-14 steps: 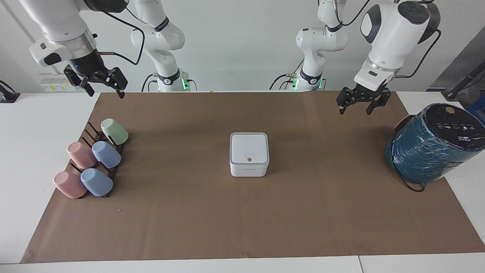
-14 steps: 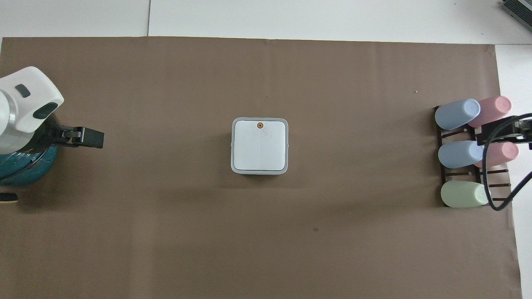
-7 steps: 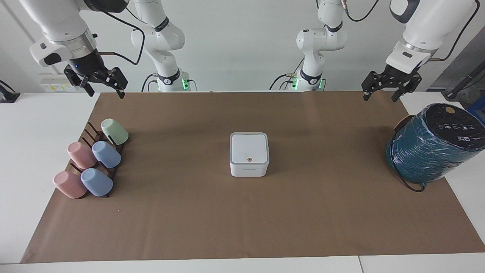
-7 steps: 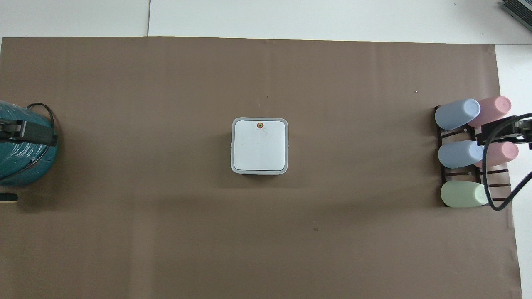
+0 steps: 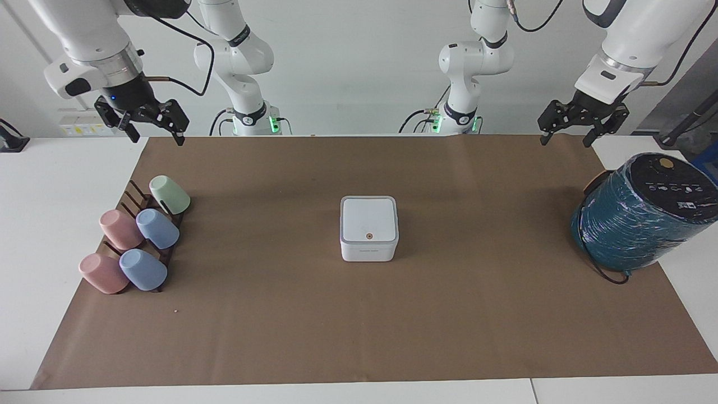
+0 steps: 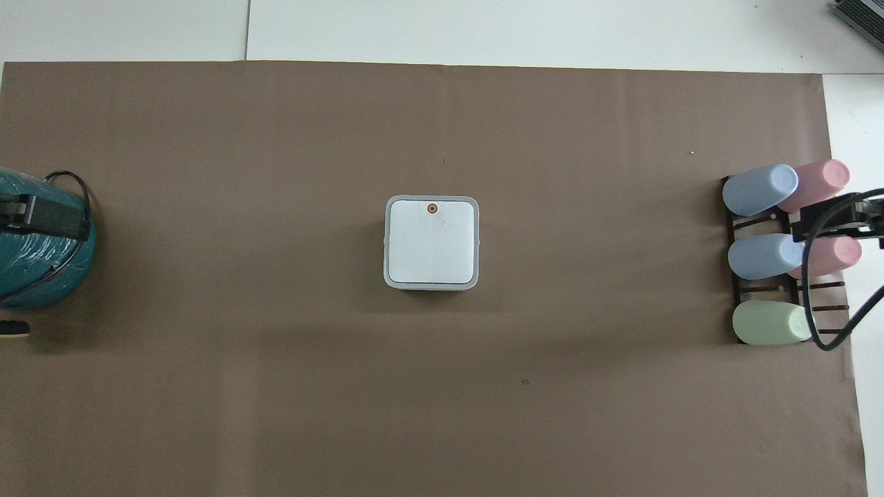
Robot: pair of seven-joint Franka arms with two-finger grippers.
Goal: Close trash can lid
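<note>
The small white trash can [image 5: 367,251] stands in the middle of the brown mat. Its square white lid [image 5: 369,217] lies flat and shut on it, orange dot on top; it also shows in the overhead view [image 6: 431,241]. My left gripper [image 5: 566,137] is open and empty, raised high over the teal cylinder, well away from the can. In the overhead view its tip [image 6: 48,215] covers the cylinder's top. My right gripper [image 5: 157,134] is open and empty, raised over the cup rack; it also shows in the overhead view [image 6: 836,222].
A large teal wrapped cylinder [image 5: 634,224] with a black cable lies at the left arm's end of the table. A dark rack with several pastel cups [image 5: 158,229] stands at the right arm's end. The brown mat [image 5: 359,325] covers most of the table.
My left gripper has risen and drawn back from over the mat to over the teal cylinder, then nearly stopped. The right arm has not moved. The lid stays shut throughout.
</note>
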